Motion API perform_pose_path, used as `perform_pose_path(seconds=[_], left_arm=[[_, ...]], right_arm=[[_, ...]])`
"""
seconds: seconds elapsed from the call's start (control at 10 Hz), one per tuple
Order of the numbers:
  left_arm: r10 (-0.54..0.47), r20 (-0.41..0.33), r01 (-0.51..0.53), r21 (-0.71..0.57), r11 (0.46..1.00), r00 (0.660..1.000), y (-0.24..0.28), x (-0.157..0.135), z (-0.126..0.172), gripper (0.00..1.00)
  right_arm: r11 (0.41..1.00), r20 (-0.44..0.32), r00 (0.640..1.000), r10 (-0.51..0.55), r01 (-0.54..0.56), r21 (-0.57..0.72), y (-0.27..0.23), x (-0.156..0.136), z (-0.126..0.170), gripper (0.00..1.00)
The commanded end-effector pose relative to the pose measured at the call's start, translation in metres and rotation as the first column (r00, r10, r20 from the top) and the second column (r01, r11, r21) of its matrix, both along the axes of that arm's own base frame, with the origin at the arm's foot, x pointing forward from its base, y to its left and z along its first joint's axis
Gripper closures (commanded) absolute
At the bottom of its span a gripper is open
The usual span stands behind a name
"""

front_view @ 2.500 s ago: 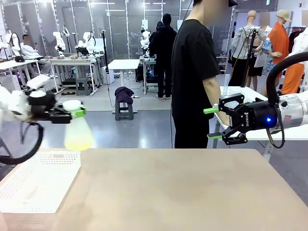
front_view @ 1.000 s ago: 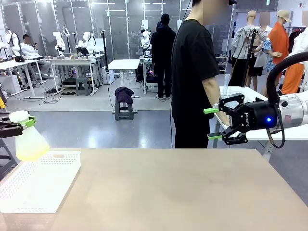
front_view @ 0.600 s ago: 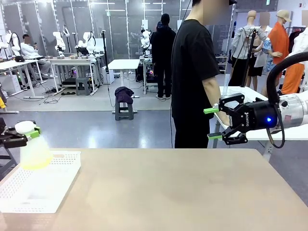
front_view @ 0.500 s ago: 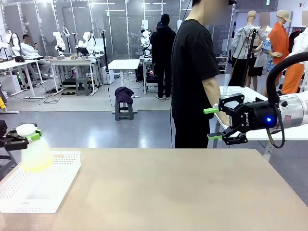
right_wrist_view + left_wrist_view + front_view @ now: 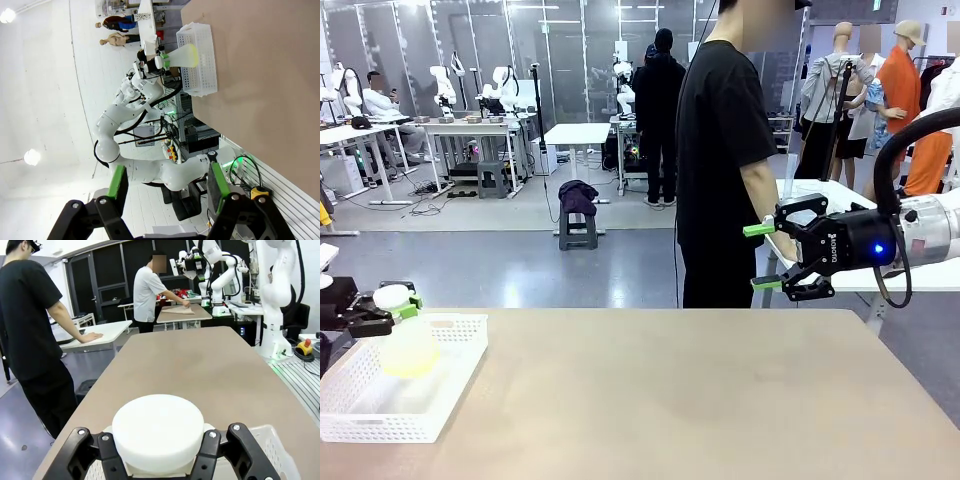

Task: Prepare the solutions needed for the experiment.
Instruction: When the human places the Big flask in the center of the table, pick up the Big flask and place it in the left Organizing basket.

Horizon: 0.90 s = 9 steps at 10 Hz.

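Observation:
A translucent white conical flask with a white cap holds the pale yellow-green solutions in its wide base. My left gripper is shut on the flask's neck at the table's left end. The flask's base sits low inside the white basket; I cannot tell if it touches the floor. In the left wrist view the cap sits between my fingers. My right gripper hangs open and empty above the table's far right. The right wrist view shows the flask far off beyond my right gripper.
A person in black stands at the table's far side, right of centre, one hand close to my right gripper. The white mesh basket takes up the front left corner. The brown tabletop stretches bare between the basket and the right arm.
My left gripper has carried the flask down and to the left, lowering its base into the basket. The right arm has stayed still.

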<state>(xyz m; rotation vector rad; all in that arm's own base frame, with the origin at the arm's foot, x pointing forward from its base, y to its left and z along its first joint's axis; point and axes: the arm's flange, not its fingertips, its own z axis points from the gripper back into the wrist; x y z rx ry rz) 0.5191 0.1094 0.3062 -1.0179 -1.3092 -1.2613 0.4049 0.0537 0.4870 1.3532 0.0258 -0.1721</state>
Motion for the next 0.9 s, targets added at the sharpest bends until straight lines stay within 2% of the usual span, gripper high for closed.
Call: perform_pose_path(seconds=[0.0, 0.8], left_arm=[[-0.07, 0.006, 0.07, 0.006, 0.997, 0.997, 0.0, 0.008, -0.004, 0.78], [-0.124, -0.088, 0.127, 0.032, 0.991, 0.988, -0.004, 0.016, -0.03, 0.78]], right_arm=[[1.0, 0.0, 1.0, 0.003, -0.003, 0.005, 0.0, 0.0, 0.0, 0.19], [1.0, 0.0, 1.0, 0.003, -0.003, 0.005, 0.0, 0.0, 0.0, 0.19]])
